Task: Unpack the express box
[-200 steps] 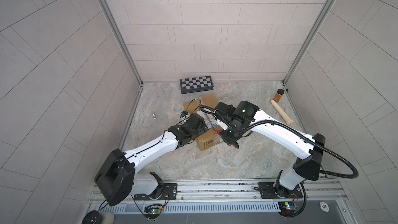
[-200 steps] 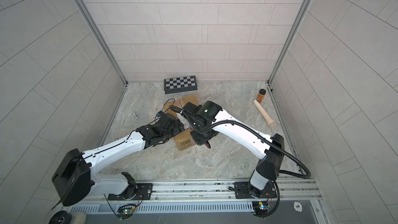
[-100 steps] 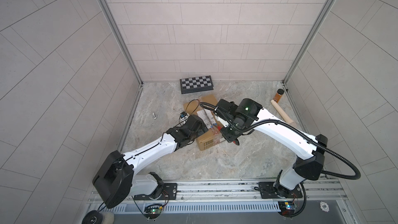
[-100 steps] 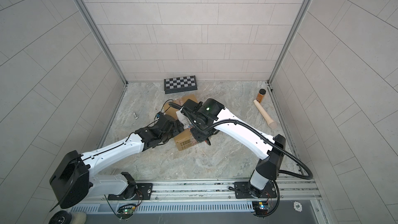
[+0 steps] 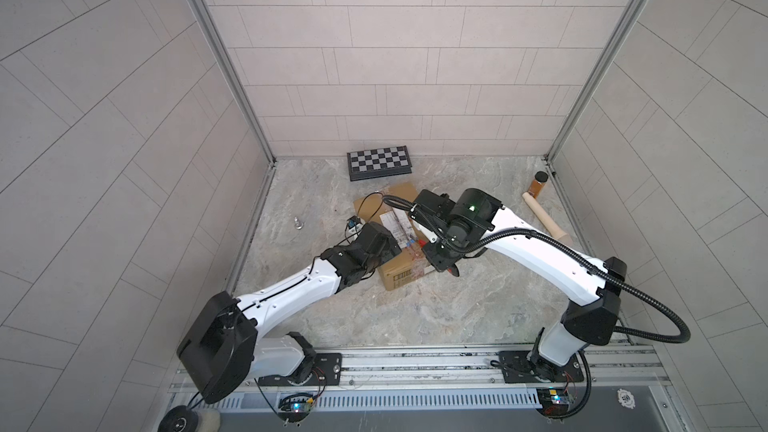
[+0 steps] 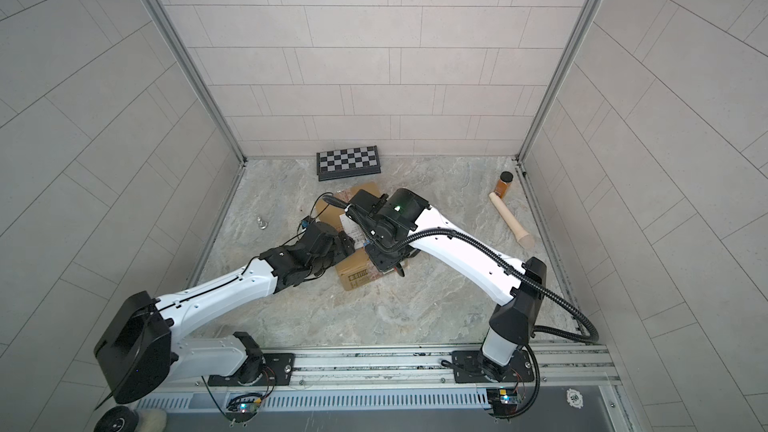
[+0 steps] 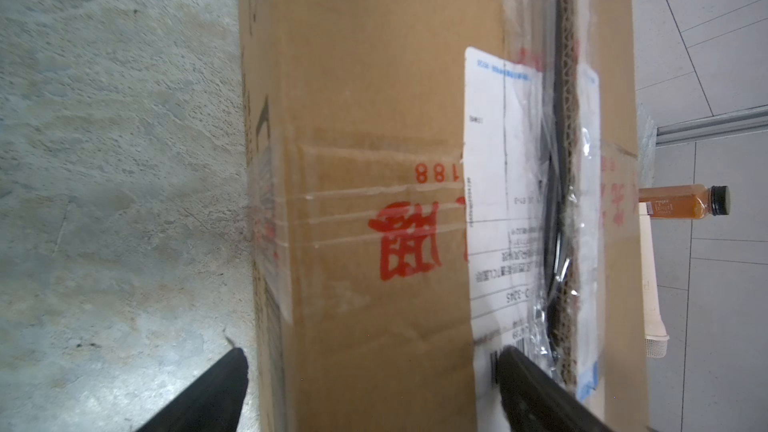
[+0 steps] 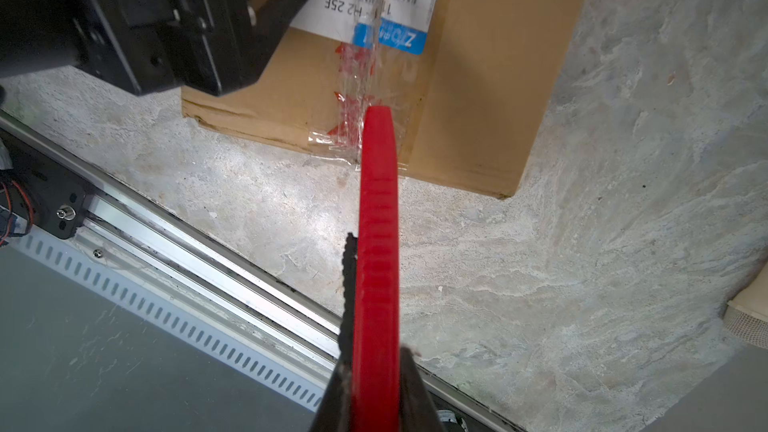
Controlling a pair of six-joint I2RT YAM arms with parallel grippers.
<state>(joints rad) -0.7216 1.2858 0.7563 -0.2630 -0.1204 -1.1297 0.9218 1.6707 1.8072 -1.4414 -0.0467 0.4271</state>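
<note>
- Brown corrugated express box (image 5: 398, 278) lies mid-bench (image 5: 415, 317) between the two arms, in front of the checkered board case (image 5: 380, 162); both top views show it.
- It carries a white shipping label (image 7: 498, 201) with a barcode, red characters and clear tape (image 8: 361, 76). In the left wrist view the top seam (image 7: 561, 160) gapes dark with raw corrugated edges, so it looks slit along most of its length.
- Right claw (image 8: 374, 376) is clamped tight on a red-handled cutter (image 8: 378, 201), whose tip sits on the tape where it wraps over the box's end edge.
- Left claw (image 7: 372, 357) stands wide apart astride the box's long top edge, one finger beside the side wall and one over the label; it appears to grip nothing.
- Step in hand, I judge: cutting the last of the tape. The next move calls for drawing the blade through that end strip while the box stays steady, then raising the flaps.
</note>
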